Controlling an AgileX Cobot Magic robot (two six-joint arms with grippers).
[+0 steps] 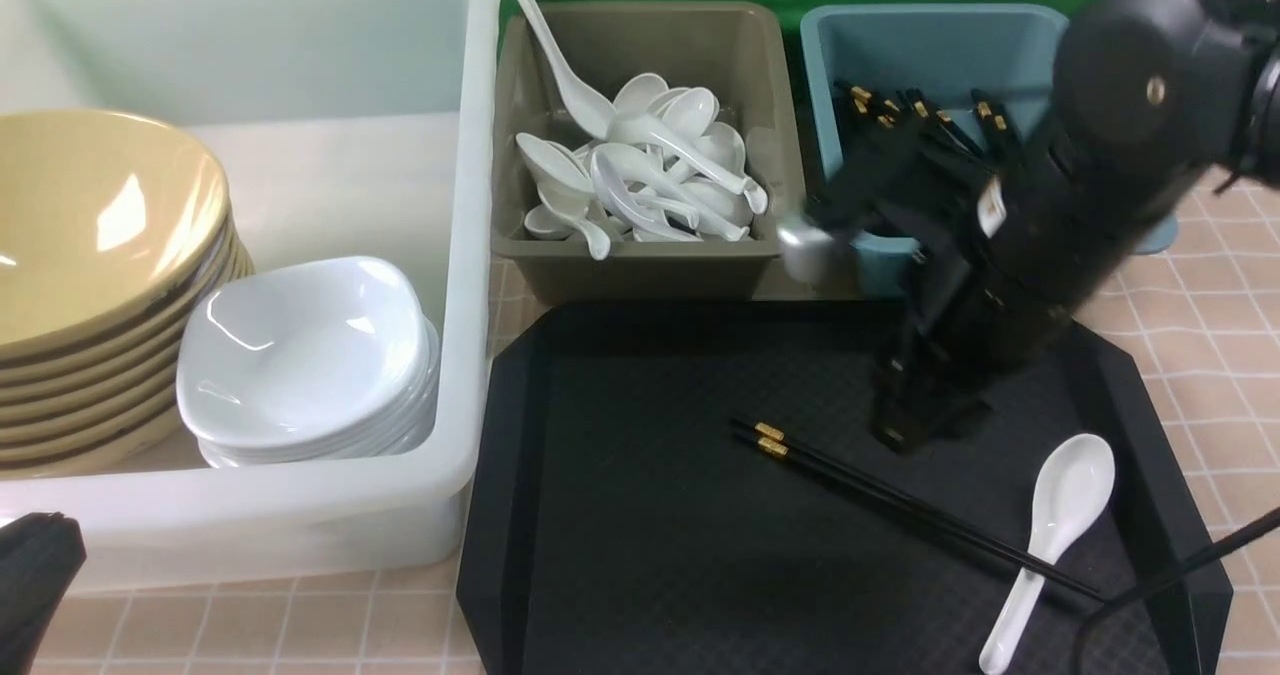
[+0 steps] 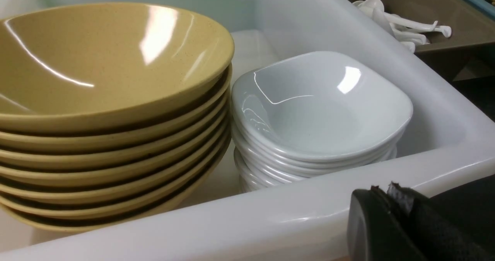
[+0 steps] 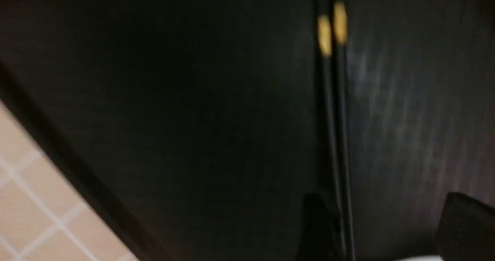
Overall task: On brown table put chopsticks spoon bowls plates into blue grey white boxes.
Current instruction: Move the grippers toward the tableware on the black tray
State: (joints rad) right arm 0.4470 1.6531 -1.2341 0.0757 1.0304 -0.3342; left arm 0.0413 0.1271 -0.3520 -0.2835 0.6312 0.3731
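A pair of black chopsticks (image 1: 900,500) with gold bands and a white spoon (image 1: 1060,525) lie on the black tray. My right gripper (image 1: 915,425) hovers open above the middle of the chopsticks. In the right wrist view the chopsticks (image 3: 332,98) run beside one finger (image 3: 317,226), and nothing is held. The white box (image 1: 470,255) holds stacked tan bowls (image 1: 90,215) and white plates (image 1: 300,345). The grey box (image 1: 640,275) holds several spoons, and the blue box (image 1: 930,35) holds chopsticks. My left gripper (image 2: 386,193) rests shut outside the white box's rim (image 2: 232,222).
The black tray (image 1: 620,515) with cut corners lies on the brown table (image 1: 1230,285) in front of the grey and blue boxes. A black cable (image 1: 1180,570) crosses the tray's near right corner. The right arm's body hides part of the blue box.
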